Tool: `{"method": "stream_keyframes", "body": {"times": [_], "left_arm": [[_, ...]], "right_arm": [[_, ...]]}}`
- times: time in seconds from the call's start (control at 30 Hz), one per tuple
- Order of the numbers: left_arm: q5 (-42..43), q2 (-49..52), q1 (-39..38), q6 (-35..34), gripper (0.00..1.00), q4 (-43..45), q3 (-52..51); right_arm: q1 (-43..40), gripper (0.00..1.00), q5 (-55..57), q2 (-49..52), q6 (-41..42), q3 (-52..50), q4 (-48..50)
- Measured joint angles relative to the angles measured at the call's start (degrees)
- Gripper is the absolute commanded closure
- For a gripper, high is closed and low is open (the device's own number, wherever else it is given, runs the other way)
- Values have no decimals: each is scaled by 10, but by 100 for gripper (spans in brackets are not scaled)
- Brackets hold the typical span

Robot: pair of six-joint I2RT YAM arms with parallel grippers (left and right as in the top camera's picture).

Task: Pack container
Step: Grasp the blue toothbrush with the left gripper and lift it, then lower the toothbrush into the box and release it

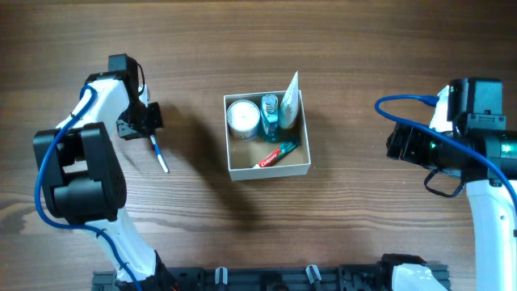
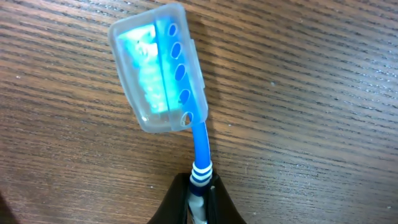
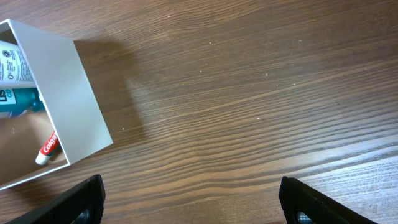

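Left gripper [image 2: 200, 198] has its jaws pinching the handle of the blue toothbrush [image 2: 201, 146], capped head out over the wooden table [image 1: 363, 56]. The container [image 1: 270, 171] sits mid-table, to the right of the brush, with a jar [image 1: 242, 119], a bottle [image 1: 271, 117] and toothpaste [image 1: 279, 153] inside. Right gripper [image 3: 193, 202] hangs off to its right, jaws spread wide.

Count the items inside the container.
4 in the container: white tub upper left, teal bottle beside it, white tube upright in the upper right corner, toothpaste lying along the bottom. Smaller ones may hide underneath.
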Motion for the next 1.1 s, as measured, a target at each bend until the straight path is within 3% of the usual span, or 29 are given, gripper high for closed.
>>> {"method": "stream_keyframes", "body": {"times": [0.3,0.4,0.53,0.7,0.83,0.93,1.1], "left_arm": [[4,-22,-7,0,96,-29,-7],[4,-120,-42,0,96,-49,-7],[5,-308,-151,26,96,-48,2],[7,-407,-340,156,96,-49,5],[12,-394,-484,306,96,-44,5],[10,-357,-515,359,96,-23,5],[5,-267,-515,384,96,-10,5]], "right_arm": [[0,10,0,0,0,0,0],[0,9,0,0,0,0,0],[0,10,0,0,0,0,1],[0,10,0,0,0,0,2],[0,10,0,0,0,0,3],[0,9,0,0,-2,0,3],[0,9,0,0,-2,0,3]]}}
